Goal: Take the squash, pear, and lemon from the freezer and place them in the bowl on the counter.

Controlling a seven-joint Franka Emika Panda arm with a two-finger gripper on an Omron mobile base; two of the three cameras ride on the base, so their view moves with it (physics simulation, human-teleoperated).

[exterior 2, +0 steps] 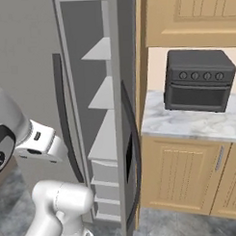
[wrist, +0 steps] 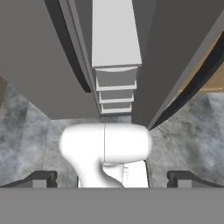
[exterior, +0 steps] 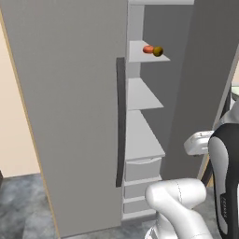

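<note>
Freezer (exterior: 70, 116): 1 tall grey unit, its narrower right door swung open, a long dark vertical handle (exterior: 120, 121) on that door.
Shelves (exterior: 142, 140): 3 grey shelves stacked inside, with 3 drawers (exterior: 142, 169) below them.
Shelf contents: 2 small items sit touching on the upper shelf, 1 reddish-orange piece (exterior: 148, 49) and 1 dark olive-brown round fruit (exterior: 158, 51); which produce each is cannot be told.
Gripper (wrist: 112, 178): jaws spread wide, holding nothing, touching nothing, pointed down toward the grey floor in front of the drawers.
Counter (exterior 2: 187, 122): 1 white marble top to the right of the freezer, carrying 1 dark toaster oven (exterior 2: 199, 81).
Cabinets (exterior 2: 184, 173): light wooden doors under the counter.
</note>
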